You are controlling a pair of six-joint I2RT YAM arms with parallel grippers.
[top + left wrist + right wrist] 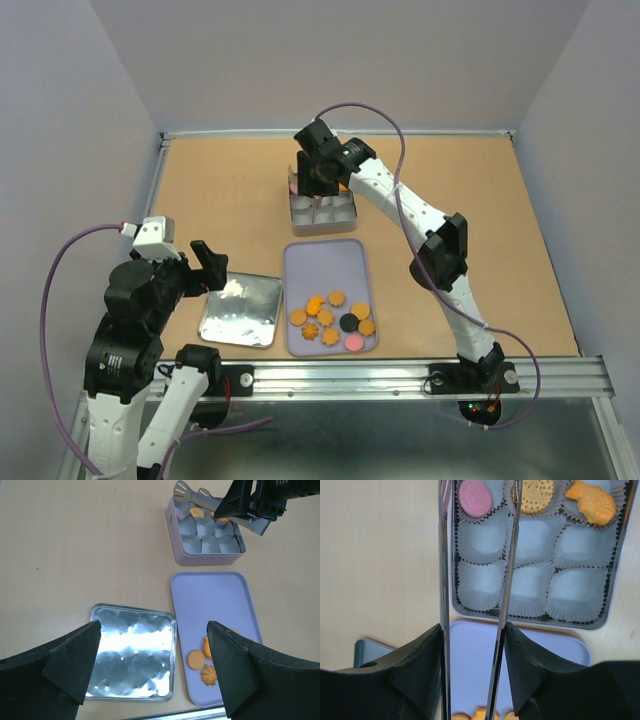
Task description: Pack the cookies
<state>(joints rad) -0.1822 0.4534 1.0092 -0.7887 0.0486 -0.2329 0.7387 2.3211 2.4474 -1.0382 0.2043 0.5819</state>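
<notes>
Starts up top. Finds the right claw (318, 185) stretched out over the tin (340, 226) at the far side of the bench (220, 190), too small here to read its grip. Spots the lavender tray (325, 265) just this side of the tin, with about ten cookies (333, 320) bunched at its near end: mostly orange-brown, one black, one pink. Notes the lid (240, 312) lying flat left of the tray, with the left claw (205, 262) hanging above it, away from the action.

Switches to the left wrist. Shows the left claw (152, 630) spread wide with nothing between its fingers, looking down on the lid (132, 660). Catches, at the far end, a pair of metal tongs (195, 495) reaching over the tin's paper cups (205, 535).

Cuts to the right wrist. Settles it: right claw (472, 630) clenched on the tongs (442, 555), blades apart and carrying nothing. Counts three cookies seated in the far row of cups: a pink round (475, 497), a dotted orange round (537, 495), a fish shape (592, 502). Leaves six cups in view bare.

Reads as an early stage: a small share packed, the bulk waiting on the tray, lid off. Calls next, most likely, for a trip to the tray for another cookie.
</notes>
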